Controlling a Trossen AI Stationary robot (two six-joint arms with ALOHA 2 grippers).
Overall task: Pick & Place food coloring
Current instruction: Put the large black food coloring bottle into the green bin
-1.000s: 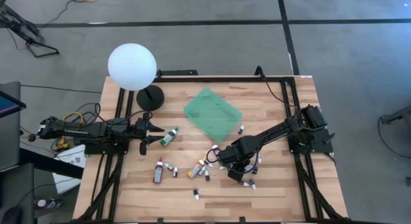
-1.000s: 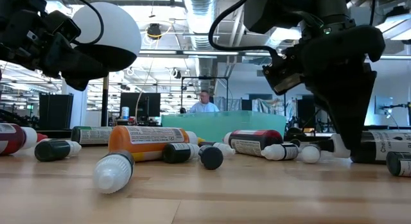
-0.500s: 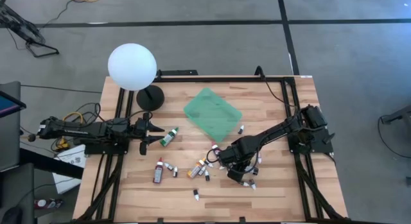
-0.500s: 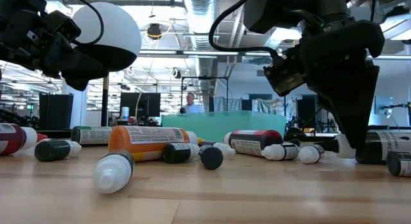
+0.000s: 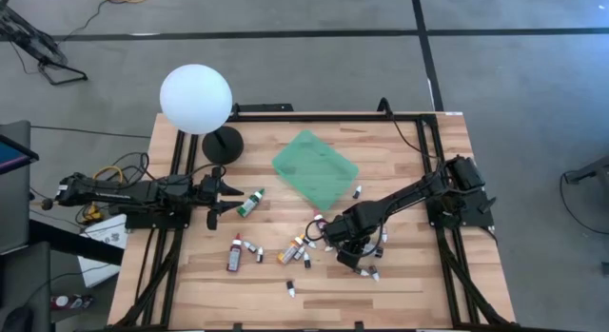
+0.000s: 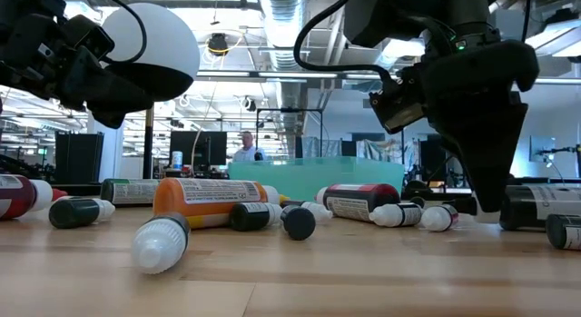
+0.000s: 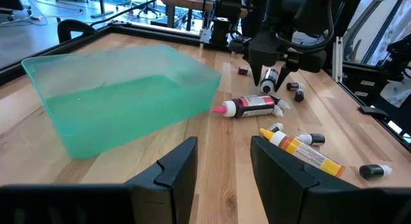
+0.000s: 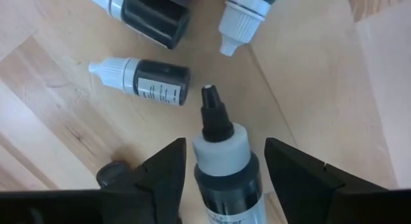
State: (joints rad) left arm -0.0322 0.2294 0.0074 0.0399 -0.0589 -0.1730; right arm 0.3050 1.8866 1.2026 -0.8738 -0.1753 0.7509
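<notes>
Several food coloring bottles lie on their sides across the near half of the wooden table (image 5: 419,284). Among them are a green-capped one (image 5: 250,203), a dark red one (image 5: 234,255) and an orange one (image 5: 291,250). My right gripper (image 5: 347,244) points down, low over the right-hand cluster. It is open, with its fingers standing on either side of a dark bottle with a white collar and black tip (image 8: 221,156), and a narrow gap shows at each side. My left gripper (image 7: 225,166) waits open at the table's left side, holding nothing.
A green tray (image 5: 315,168) sits tilted at the table's middle, far of the bottles. A white globe lamp (image 5: 196,99) on a black base (image 5: 222,144) stands at the far left. Small bottles (image 8: 144,79) lie close around the right fingers. A person walks in the room behind.
My right gripper has stayed low over the same bottles. A small white-capped bottle beside it has turned a little on the table. The person in the room behind has walked toward the left.
</notes>
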